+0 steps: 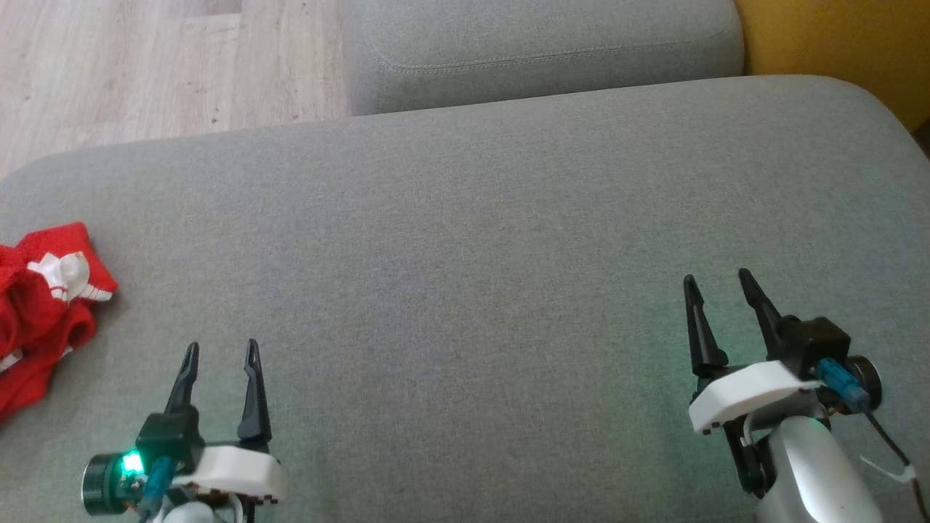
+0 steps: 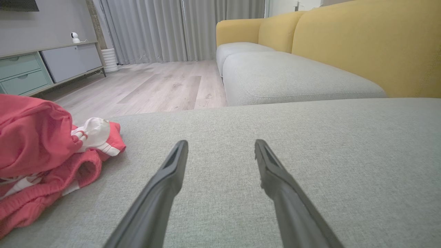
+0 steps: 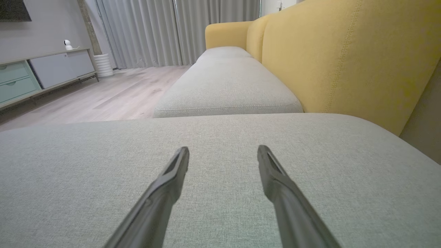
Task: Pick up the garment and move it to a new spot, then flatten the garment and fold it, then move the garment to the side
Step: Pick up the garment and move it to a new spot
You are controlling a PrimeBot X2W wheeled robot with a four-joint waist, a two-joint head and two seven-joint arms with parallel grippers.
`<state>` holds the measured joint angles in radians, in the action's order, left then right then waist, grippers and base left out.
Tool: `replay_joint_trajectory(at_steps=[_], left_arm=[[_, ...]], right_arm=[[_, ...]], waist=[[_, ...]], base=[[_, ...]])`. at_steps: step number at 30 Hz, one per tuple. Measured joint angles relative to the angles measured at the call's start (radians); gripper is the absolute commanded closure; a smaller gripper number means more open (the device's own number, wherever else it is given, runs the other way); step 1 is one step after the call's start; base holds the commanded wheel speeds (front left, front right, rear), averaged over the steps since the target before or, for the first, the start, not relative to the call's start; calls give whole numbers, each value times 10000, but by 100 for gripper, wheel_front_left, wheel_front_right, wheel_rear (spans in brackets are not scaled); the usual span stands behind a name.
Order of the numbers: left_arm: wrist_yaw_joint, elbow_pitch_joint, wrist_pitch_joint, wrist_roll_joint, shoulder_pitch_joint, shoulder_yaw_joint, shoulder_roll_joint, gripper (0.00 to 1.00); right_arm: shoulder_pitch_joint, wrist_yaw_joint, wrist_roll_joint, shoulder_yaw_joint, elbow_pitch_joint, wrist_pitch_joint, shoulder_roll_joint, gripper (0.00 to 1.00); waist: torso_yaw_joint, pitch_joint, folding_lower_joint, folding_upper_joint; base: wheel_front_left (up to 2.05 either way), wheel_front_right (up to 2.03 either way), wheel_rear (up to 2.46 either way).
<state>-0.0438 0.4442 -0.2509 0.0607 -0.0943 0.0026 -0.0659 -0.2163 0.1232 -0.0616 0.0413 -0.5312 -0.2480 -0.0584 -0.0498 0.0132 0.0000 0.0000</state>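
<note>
A crumpled red garment (image 1: 40, 312) with white trim lies bunched at the left edge of the grey cushion (image 1: 465, 240), partly cut off by the head view's border. In the left wrist view the garment (image 2: 38, 151) sits to the left of my fingers, apart from them. My left gripper (image 1: 221, 349) hovers open at the lower left, just right of the garment, with nothing between its fingers. My right gripper (image 1: 719, 280) stands open at the lower right over bare cushion. Both wrist views show the left gripper (image 2: 220, 143) and the right gripper (image 3: 223, 148) spread and empty.
A second grey seat cushion (image 1: 538, 51) adjoins at the back, with the yellow backrest (image 1: 835, 43) on the right. Wooden floor (image 1: 145, 65) lies beyond the cushion's far left edge. A low cabinet (image 2: 41, 67) and curtains (image 2: 155, 29) stand across the room.
</note>
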Motion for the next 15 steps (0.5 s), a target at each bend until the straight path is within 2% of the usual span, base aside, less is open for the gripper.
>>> replay_joint_trajectory(at_steps=[10,15], left_arm=[[-4,0,0,-2,0,217,102,0],[-13,8,0,-2,-2,268,144,0]], right_arm=[[1,0,4,-128,2,0,44,0],[5,0,21,88,6,0,44,0]], waist=[[117,45,0,0],[504,106,0,0]], base=[[0,0,0],[0,0,0]])
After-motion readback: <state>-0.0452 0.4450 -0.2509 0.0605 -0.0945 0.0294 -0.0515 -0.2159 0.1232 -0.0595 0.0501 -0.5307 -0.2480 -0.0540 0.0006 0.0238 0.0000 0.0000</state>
